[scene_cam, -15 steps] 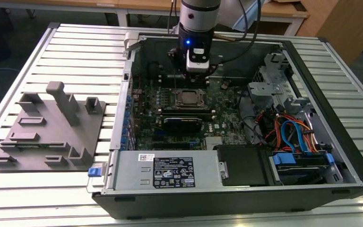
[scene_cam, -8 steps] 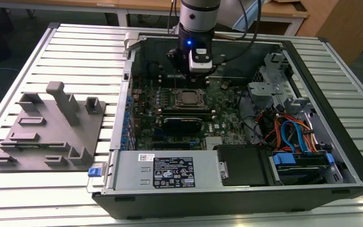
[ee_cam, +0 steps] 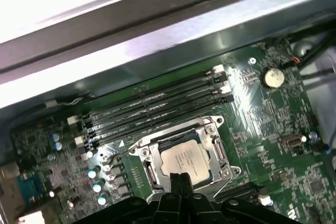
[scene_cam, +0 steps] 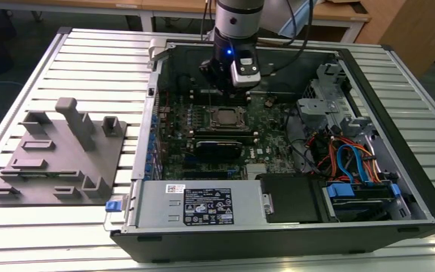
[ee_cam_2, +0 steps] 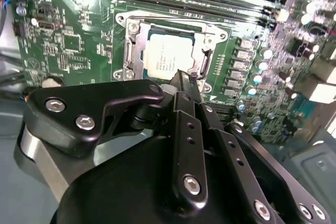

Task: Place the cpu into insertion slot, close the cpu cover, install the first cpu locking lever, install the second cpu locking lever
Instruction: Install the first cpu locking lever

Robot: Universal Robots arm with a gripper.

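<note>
Robot at work on an opened computer: the arm's black gripper (ee_cam: 178, 178) hangs inside a black desktop computer case (scene_cam: 399, 141), which lies on its side on a slatted aluminium table (scene_cam: 89, 62). The gripper's two slim fingers (ee_cam_2: 181, 77) are pressed together, with only a hairline seam between them in the first wrist view. In both wrist views the tips hover just beside one edge of the cpu (ee_cam: 186, 161), a small flat square chip with a silver-grey metal top. Whether they touch it cannot be told.

The chip sits in the small square dark insertion slot (ee_cam: 176, 142), near the middle of the green motherboard (ee_cam: 262, 124). The thin silver metal cpu cover (ee_cam: 218, 153) lies flat around it, showing the chip through its cut-out centre. Long narrow black memory slots (ee_cam: 152, 111) run between the socket and the case's wall. Toward the table's edge at the exterior view's left, a grey moulded fixture plate (scene_cam: 51, 164) with upright posts rests just beside the case.
</note>
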